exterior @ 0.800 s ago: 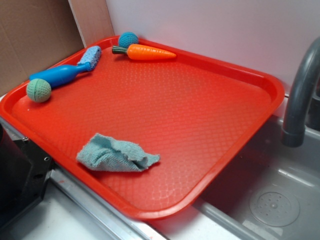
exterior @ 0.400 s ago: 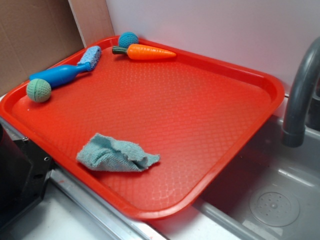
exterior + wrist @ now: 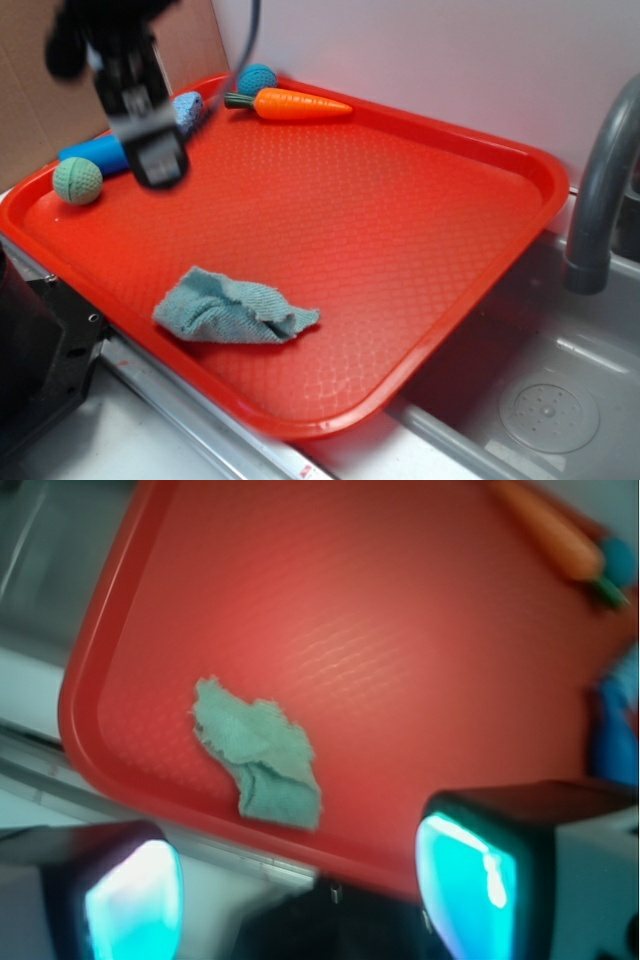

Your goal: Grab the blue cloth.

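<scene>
Upper left of the exterior frame: brush (image 3: 105,152), green ball (image 3: 77,181), teal ball (image 3: 257,78) and carrot (image 3: 290,104) along the tray's far edges, all well apart from the cloth (image 3: 232,308). End effector (image 3: 150,150) (blurred) hangs over the brush; in the wrist view its fingers (image 3: 465,875) are spread, holding nothing. Nothing lies between it and the cloth. Red tray (image 3: 400,230) holds everything; the cloth sits crumpled near the tray's lower-left rim. Grey sink (image 3: 540,400) lower right, faucet (image 3: 600,190) right, white wall behind.
</scene>
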`<action>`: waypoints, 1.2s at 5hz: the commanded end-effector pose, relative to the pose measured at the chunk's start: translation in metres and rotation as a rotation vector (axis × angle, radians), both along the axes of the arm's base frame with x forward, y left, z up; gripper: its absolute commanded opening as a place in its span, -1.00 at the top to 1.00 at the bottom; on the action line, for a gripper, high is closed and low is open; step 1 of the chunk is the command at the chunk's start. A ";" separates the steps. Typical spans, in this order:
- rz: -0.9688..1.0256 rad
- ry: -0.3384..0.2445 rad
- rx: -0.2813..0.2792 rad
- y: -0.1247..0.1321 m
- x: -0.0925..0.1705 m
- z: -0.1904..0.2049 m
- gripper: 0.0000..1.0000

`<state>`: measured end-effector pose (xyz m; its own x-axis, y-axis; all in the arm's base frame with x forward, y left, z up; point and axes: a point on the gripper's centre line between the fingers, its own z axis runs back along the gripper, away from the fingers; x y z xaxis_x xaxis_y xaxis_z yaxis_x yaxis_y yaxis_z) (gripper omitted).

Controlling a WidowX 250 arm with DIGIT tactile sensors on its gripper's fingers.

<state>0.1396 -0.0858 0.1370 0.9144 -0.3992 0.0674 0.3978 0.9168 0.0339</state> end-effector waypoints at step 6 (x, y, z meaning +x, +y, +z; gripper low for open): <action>-0.248 0.089 -0.187 -0.015 -0.006 -0.122 1.00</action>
<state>0.1413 -0.0981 0.0185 0.8090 -0.5802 0.0938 0.5875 0.7931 -0.1609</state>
